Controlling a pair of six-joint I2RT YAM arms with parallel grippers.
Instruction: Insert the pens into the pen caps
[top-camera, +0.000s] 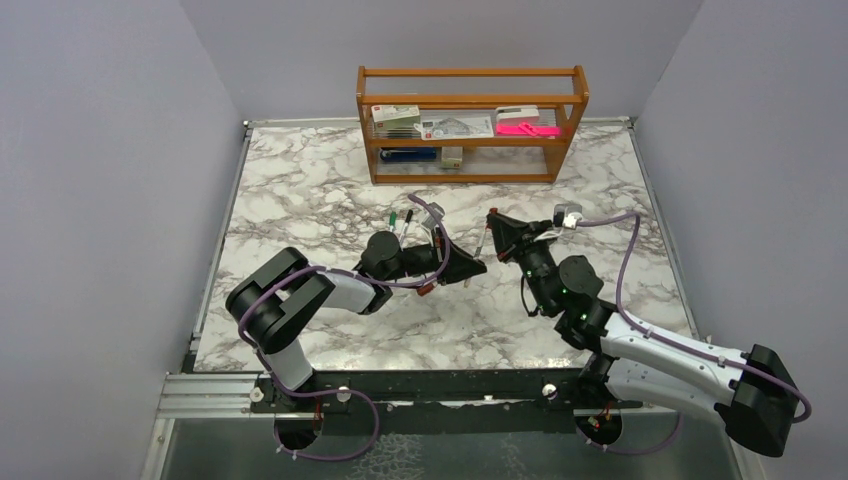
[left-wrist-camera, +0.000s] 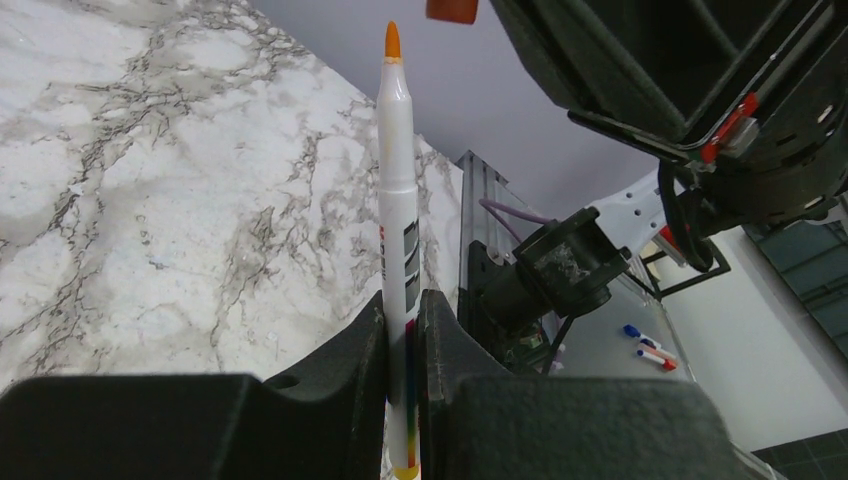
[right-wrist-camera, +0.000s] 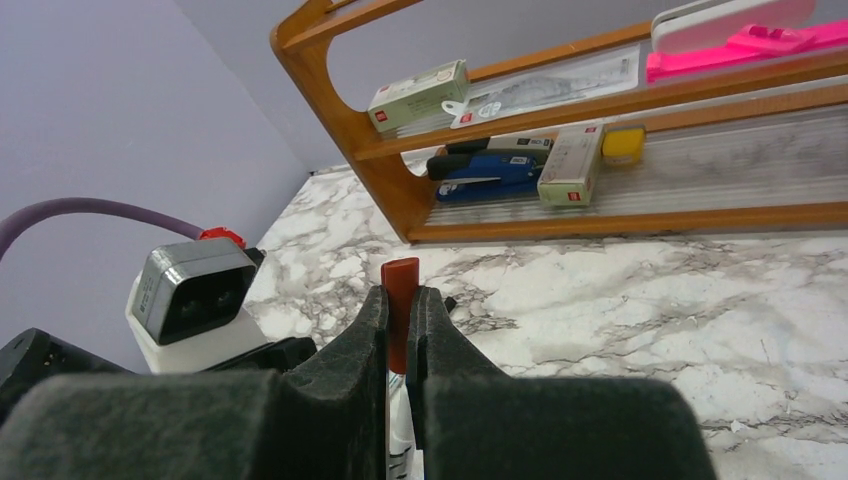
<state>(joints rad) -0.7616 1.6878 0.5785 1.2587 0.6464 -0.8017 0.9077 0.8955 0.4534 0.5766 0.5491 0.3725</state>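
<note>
My left gripper (left-wrist-camera: 402, 305) is pinching a pen (left-wrist-camera: 398, 170), bare tip up. My right gripper (right-wrist-camera: 400, 300) is pinching a red cap (right-wrist-camera: 400, 270) just past that tip, not on yet. I think other pens (top-camera: 400, 222) lie near my left gripper, capped

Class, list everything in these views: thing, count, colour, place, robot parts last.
Marble-patterned table: one, white-grey, under everything.
Wooden shelf rack: one, brown, table's far edge.
Flat plastic object: one, pink, upper shelf.
Stapler: one, blue, lower shelf.
Cardboard boxes: two, pale, one per shelf.
Small block: one, yellow, lower shelf.
Orange-tipped pen: one, white, in left gripper.
Pen cap: one, red, in right gripper.
Loose pens: count unclear, table beyond left arm.
Both grippers: black, shut.
</note>
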